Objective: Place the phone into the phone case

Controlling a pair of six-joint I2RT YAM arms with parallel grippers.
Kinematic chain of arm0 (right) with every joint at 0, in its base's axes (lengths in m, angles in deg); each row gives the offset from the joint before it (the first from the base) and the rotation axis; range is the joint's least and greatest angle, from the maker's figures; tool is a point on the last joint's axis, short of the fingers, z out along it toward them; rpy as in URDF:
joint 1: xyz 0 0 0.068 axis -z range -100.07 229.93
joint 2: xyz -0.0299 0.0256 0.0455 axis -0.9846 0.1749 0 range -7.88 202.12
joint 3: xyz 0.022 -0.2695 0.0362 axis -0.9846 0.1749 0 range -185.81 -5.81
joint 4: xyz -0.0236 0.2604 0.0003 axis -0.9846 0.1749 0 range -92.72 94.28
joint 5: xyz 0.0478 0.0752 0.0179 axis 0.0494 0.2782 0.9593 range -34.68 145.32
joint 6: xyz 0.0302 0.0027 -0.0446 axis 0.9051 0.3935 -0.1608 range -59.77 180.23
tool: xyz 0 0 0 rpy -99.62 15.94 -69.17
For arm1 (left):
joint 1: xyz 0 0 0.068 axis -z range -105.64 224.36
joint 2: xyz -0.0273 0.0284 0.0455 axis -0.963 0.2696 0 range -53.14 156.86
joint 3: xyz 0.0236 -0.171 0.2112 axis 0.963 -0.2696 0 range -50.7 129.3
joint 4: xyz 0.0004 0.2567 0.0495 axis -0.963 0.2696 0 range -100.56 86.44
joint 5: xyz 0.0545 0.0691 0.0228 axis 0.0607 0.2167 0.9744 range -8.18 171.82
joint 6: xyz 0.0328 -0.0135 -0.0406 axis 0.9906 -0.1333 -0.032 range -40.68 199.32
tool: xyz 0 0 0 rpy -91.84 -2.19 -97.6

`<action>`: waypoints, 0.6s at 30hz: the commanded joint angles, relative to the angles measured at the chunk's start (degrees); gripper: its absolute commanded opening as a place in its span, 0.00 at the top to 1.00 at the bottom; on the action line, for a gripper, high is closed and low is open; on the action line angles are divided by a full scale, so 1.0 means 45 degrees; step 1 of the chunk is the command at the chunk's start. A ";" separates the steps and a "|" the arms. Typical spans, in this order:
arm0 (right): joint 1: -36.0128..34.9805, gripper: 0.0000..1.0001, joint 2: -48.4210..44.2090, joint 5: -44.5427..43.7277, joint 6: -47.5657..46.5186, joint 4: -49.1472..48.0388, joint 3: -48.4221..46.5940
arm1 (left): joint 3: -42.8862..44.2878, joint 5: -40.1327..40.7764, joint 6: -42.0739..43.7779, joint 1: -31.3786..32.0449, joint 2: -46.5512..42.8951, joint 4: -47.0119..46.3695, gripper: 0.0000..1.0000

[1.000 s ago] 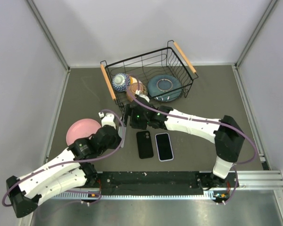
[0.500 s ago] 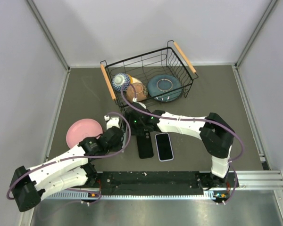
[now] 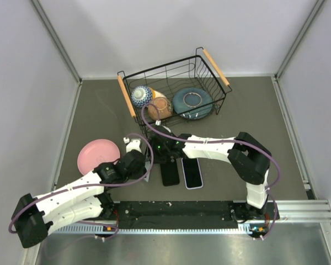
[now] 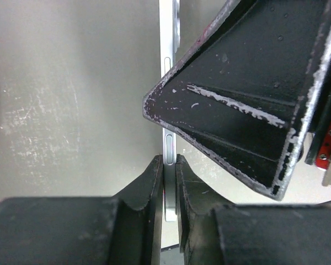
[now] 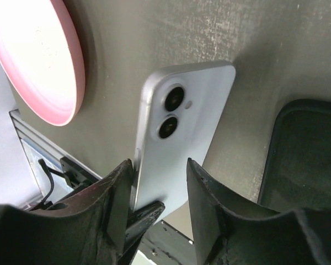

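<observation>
Left pincer (image 4: 168, 160) clamps pale blue phone (image 5: 182, 121), arm stretched low; right pincer (image 5: 160, 163) straddles it, grip unclear.

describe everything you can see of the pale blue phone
The pale blue rectangular phone has rounded corners, a smooth back and two round black camera lenses stacked near one corner, a tiny flash dot beside them. Edge-on from the left wrist it is thin, with a silvery frame and slim side buttons. The left claw is shut across its thickness. The right claw is open, a finger either side; contact there is unclear. Its screen is hidden.
</observation>
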 commanded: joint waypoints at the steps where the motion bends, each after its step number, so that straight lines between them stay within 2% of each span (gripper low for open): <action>1: -0.0039 0.58 0.0003 -0.0008 0.0012 -0.0226 0.0428 | 0.0051 -0.0167 -0.0107 -0.0026 -0.0243 -0.1328 0.81; 5: -0.0019 0.57 -0.0075 0.0109 0.0031 -0.0401 0.0760 | -0.0066 -0.0751 -0.0010 -0.0026 -0.0515 -0.1854 0.71; 12: -0.0019 0.55 -0.0270 0.0187 0.0051 -0.0714 0.1443 | -0.0905 -0.2197 0.0283 -0.0026 -0.0985 -0.3650 0.68; 18: 0.0000 0.61 -0.0446 -0.0027 0.0051 -0.0754 0.1815 | -0.0985 -0.2298 0.0303 -0.0026 -0.1024 -0.3732 0.68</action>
